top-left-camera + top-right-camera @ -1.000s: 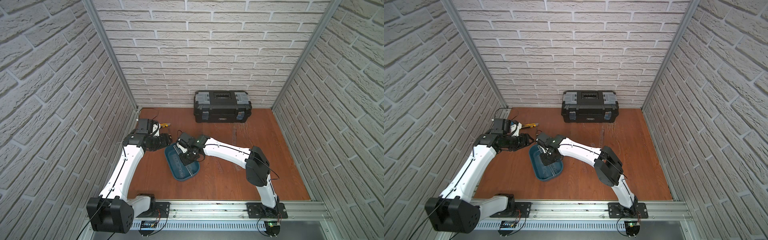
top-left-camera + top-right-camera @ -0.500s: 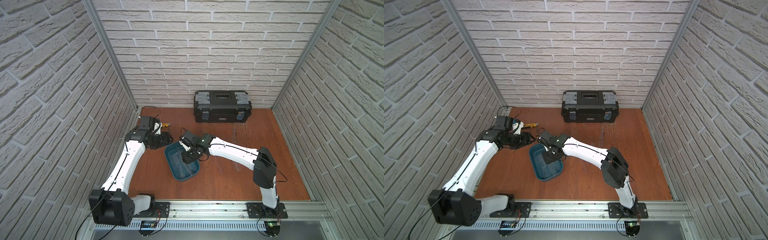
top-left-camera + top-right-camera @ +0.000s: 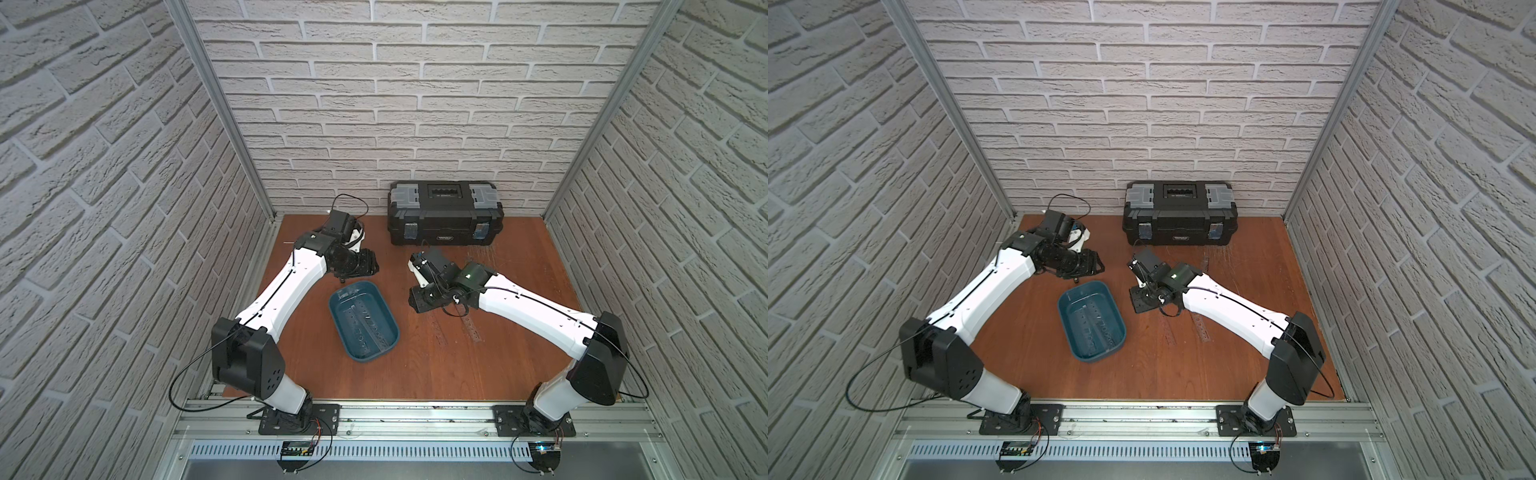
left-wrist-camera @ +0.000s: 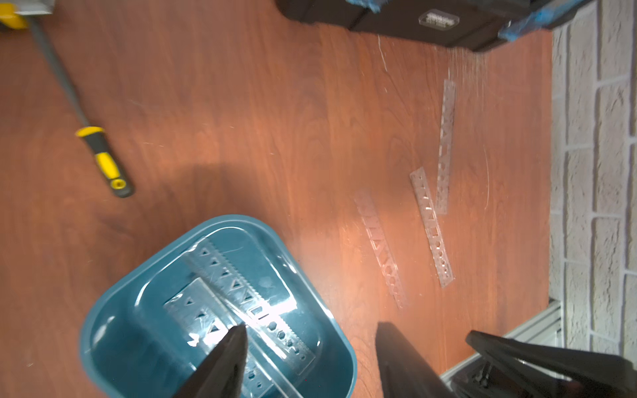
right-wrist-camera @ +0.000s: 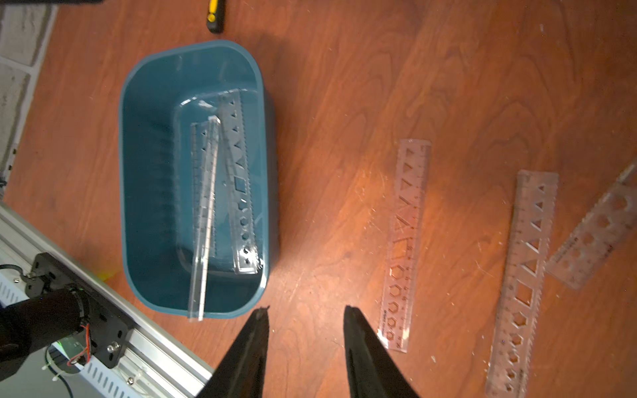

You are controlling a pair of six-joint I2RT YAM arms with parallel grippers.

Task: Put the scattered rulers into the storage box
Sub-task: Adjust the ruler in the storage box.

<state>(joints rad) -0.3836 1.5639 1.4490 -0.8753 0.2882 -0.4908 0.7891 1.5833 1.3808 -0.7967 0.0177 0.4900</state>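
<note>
The teal storage box (image 3: 338, 322) (image 5: 151, 172) sits on the wooden table between my arms. Three clear rulers (image 5: 238, 179) lie in it; one of them (image 5: 203, 220) leans with its end over the rim. Three more rulers rest on the table to the box's right: one (image 5: 405, 241) nearest the box, another (image 5: 524, 282) beyond it, and a third (image 5: 596, 234) crossing that one's edge. My right gripper (image 5: 306, 310) (image 3: 417, 303) hangs open and empty above bare wood between the box and the nearest ruler. My left gripper (image 4: 310, 330) (image 3: 368, 266) is open and empty behind the box's far end.
A black toolbox (image 3: 444, 216) stands against the back wall. A screwdriver with a yellow-and-black handle (image 4: 103, 162) lies on the table beyond the box, near the left arm. An aluminium rail (image 3: 415, 419) runs along the table's front edge.
My right gripper opened over the box, then swung out of it to the right. My left arm drew back toward the toolbox.
</note>
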